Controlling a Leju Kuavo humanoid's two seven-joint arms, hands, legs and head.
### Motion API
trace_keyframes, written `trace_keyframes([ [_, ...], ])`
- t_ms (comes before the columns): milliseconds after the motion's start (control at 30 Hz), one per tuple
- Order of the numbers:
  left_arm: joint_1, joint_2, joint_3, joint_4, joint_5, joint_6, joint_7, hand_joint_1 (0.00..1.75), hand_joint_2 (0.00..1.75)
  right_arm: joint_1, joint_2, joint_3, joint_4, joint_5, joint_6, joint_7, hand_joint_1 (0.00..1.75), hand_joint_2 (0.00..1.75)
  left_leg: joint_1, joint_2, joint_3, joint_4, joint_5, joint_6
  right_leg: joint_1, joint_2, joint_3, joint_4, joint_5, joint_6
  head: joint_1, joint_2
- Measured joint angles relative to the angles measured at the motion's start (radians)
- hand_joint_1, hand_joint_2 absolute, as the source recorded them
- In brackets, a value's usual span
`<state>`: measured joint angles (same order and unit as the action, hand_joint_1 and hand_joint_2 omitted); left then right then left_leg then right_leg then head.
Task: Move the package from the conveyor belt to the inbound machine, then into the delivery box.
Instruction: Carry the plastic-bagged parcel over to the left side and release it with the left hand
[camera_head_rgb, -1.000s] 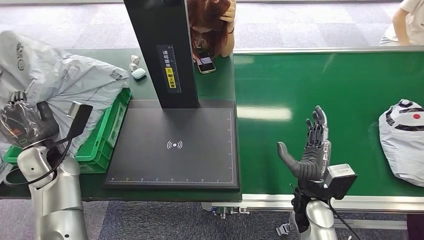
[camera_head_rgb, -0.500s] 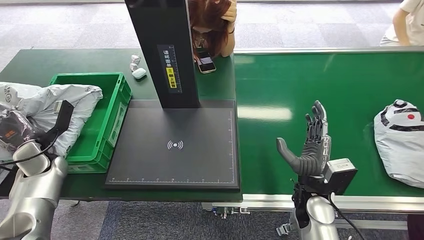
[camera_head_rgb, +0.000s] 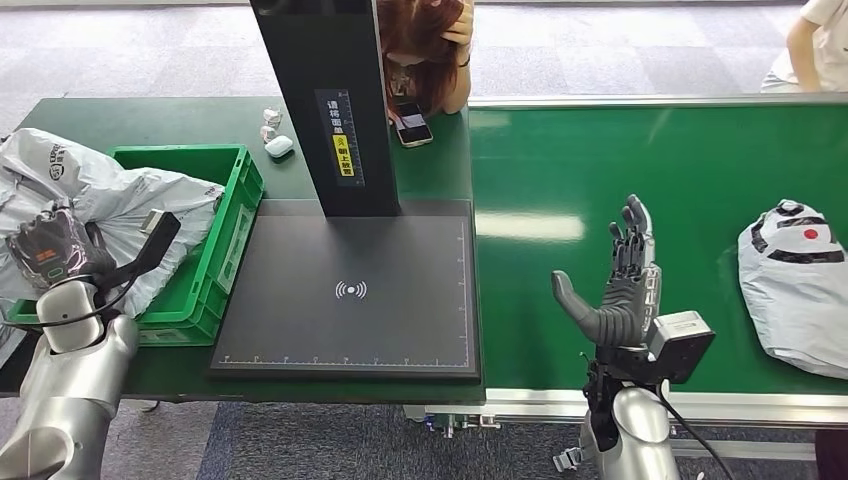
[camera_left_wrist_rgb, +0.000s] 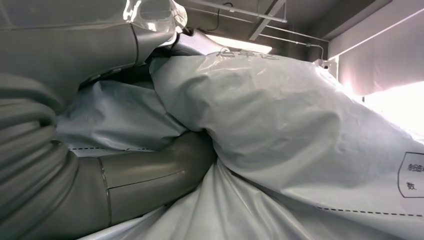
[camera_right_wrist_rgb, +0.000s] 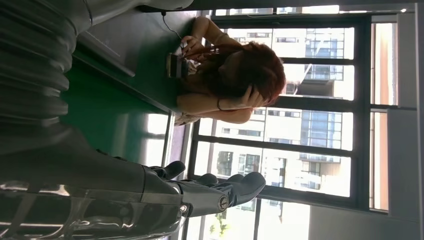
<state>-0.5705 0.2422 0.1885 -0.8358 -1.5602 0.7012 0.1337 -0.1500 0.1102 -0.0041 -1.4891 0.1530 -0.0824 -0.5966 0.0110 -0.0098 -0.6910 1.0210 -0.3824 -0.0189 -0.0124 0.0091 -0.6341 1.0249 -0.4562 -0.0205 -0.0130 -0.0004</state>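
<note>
Package (camera_head_rgb: 95, 195), grey and crumpled, lies over the near-left corner of the green delivery box (camera_head_rgb: 215, 160) and spills past its left rim; in the left wrist view the package (camera_left_wrist_rgb: 280, 130) shows as folds of grey plastic with a dashed seam and a printed label corner. Conveyor belt (camera_head_rgb: 600, 170) is the largest surface, a green band running across the right half of the scene, and a second grey package (camera_head_rgb: 795, 285) with black and red markings lies on it at the far right. Beside the belt sits the inbound machine (camera_head_rgb: 350, 290), a black flat plate with a white signal mark and a tall black column rising from its far edge. The delivery box stands just left of that plate. A person (camera_head_rgb: 425, 45) leans on the far side of the table over a phone (camera_head_rgb: 410, 125). The left hand (camera_head_rgb: 50, 250) grips the package from the near side, its thumb (camera_left_wrist_rgb: 165, 167) pressed into a fold, while its other fingers are hidden by the plastic. The right hand (camera_head_rgb: 620, 290) stands upright above the belt's near edge, holding nothing, fingers straight and close together, thumb spread aside. Small white items (camera_head_rgb: 272, 135) lie behind the box.
</note>
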Motion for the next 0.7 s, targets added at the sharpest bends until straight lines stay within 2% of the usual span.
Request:
trace_keyframes([
  [267,0.005,0.0,-0.006,-0.01,0.0,0.0,-0.002,1.75,1.75,0.0,0.0,0.0,0.0,0.0,0.0,0.0,0.0,1.75,0.0,0.0,0.0,0.0,0.0,0.0,0.0,0.0,0.0,0.0,0.0,0.0,0.0,0.0],
  [400,0.013,-0.004,-0.007,-0.029,0.002,0.0,-0.039,1.75,1.75,-0.001,0.0,0.003,0.003,0.0,0.0,0.0,0.0,1.75,0.0,0.0,0.0,0.0,0.0,0.0,0.0,0.0,0.0,0.0,0.0,0.0,0.0,0.0],
  [433,0.018,-0.006,-0.009,-0.04,0.001,0.0,-0.053,1.55,1.75,-0.001,0.0,0.005,0.004,0.0,0.001,0.0,0.0,1.75,0.0,0.0,0.0,0.0,0.0,0.0,0.0,0.0,0.0,0.0,0.0,0.0,0.0,0.0],
  [533,0.05,-0.009,-0.025,-0.11,0.0,0.0,-0.111,0.27,1.75,-0.003,0.0,0.009,0.011,-0.004,0.002,-0.001,0.0,1.75,0.0,0.0,0.0,0.0,0.0,0.0,0.0,0.0,0.0,0.0,0.0,0.0,0.0,0.0],
  [567,0.065,-0.011,-0.033,-0.146,0.0,0.001,-0.133,0.02,1.75,-0.004,0.0,0.011,0.014,-0.006,0.003,-0.002,0.0,1.75,0.0,0.0,0.0,0.0,0.0,0.0,0.0,0.0,0.0,0.0,0.0,0.0,0.0,0.0],
  [700,0.124,-0.025,-0.048,-0.297,0.01,0.001,-0.213,0.0,1.75,-0.007,0.0,0.018,0.026,-0.014,0.001,-0.009,0.0,1.75,0.0,0.0,0.0,0.0,0.0,0.0,0.0,0.0,0.0,0.0,0.0,0.0,0.0,0.0],
])
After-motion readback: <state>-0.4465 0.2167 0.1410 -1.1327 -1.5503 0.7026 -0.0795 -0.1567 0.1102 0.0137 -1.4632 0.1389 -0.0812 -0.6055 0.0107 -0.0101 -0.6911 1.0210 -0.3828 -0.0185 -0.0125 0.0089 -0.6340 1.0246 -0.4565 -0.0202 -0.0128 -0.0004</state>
